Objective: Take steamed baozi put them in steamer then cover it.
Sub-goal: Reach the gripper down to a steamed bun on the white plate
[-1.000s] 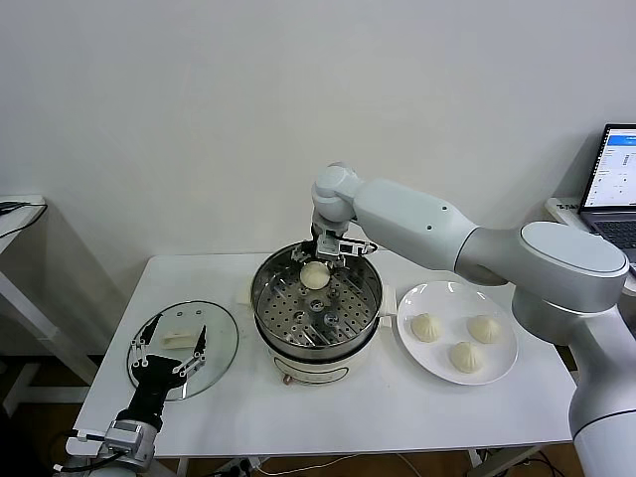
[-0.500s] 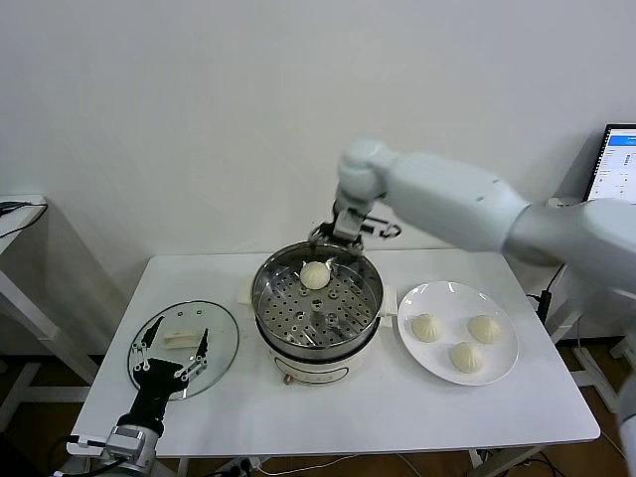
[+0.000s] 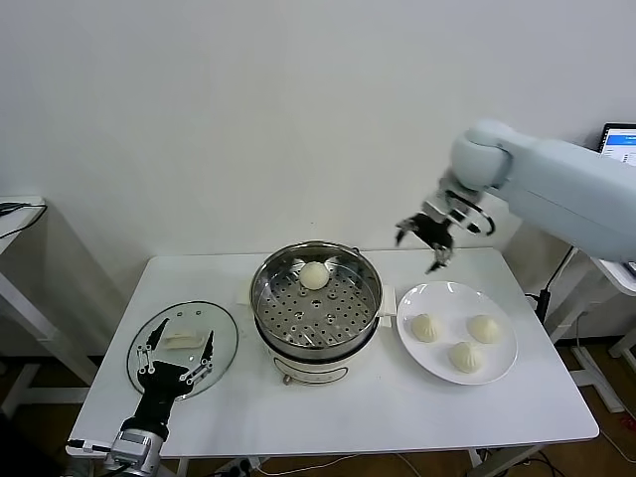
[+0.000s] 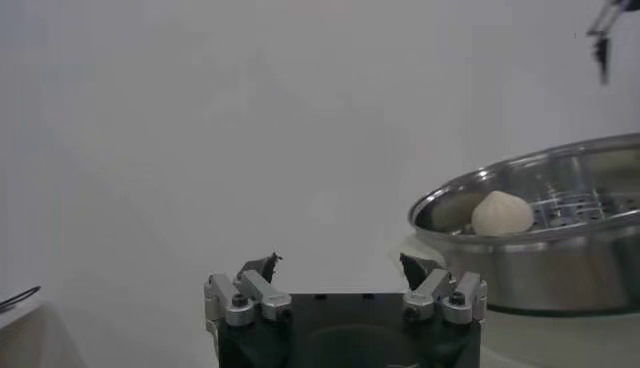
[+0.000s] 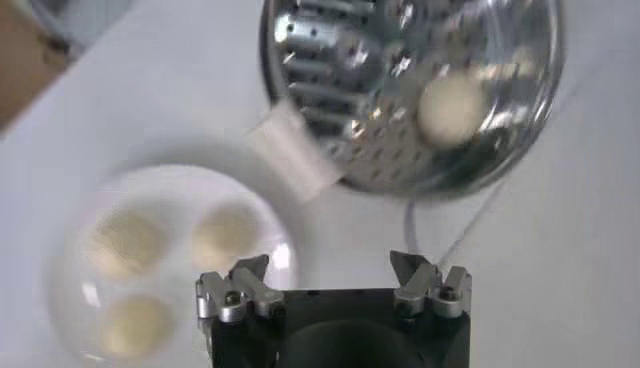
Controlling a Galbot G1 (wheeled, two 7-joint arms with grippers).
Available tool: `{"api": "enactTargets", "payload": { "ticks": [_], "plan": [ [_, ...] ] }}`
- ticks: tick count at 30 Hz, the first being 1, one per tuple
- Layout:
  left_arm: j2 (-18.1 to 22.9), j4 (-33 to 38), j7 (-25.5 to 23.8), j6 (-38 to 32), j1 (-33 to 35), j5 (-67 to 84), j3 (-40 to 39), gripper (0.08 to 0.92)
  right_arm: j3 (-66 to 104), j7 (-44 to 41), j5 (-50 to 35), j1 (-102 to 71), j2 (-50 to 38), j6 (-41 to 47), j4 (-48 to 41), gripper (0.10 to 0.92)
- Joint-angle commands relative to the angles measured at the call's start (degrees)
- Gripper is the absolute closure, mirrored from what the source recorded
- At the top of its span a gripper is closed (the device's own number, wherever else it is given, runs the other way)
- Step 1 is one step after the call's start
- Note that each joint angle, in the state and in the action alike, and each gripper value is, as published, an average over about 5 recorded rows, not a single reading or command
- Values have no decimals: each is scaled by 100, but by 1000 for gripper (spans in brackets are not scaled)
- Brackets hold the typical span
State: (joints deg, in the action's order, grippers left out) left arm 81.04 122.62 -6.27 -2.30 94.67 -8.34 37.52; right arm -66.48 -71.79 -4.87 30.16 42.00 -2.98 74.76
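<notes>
The steamer stands near the middle of the white surface, its lid off, and one steamed baozi lies on the perforated tray at the far side of the pot, close to the wall. The other three baozi sit on a white plate just beside the steamer, toward the right edge of the surface; they lie apart from one another, two farther back and one nearer the front edge. The cover, clear glass with a white handle, lies flat on the surface near the left edge, well apart from the plate. The right hand hangs in the air above the back edge of the surface, between the steamer and the plate and over the plate's far rim; its fingers stand apart and hold nothing, as the right wrist view also shows, with the pot and plate below it. The left hand is held in the air at the front left corner, over the cover's near rim, fingers spread apart and empty. A laptop shows at the far right, off the surface.
</notes>
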Motion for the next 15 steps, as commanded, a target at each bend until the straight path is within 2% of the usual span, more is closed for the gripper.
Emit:
{"api": "enactTargets", "payload": {
  "ticks": [1, 15],
  "plan": [
    [6, -31, 1, -7, -15, -30, -37, 177, 1261, 12, 582, -1798, -772, 1454, 59, 203],
    [53, -132, -8, -11, -84, -34, -32, 177, 1940, 451, 931, -2730, 199, 1386, -953, 203]
  ]
}}
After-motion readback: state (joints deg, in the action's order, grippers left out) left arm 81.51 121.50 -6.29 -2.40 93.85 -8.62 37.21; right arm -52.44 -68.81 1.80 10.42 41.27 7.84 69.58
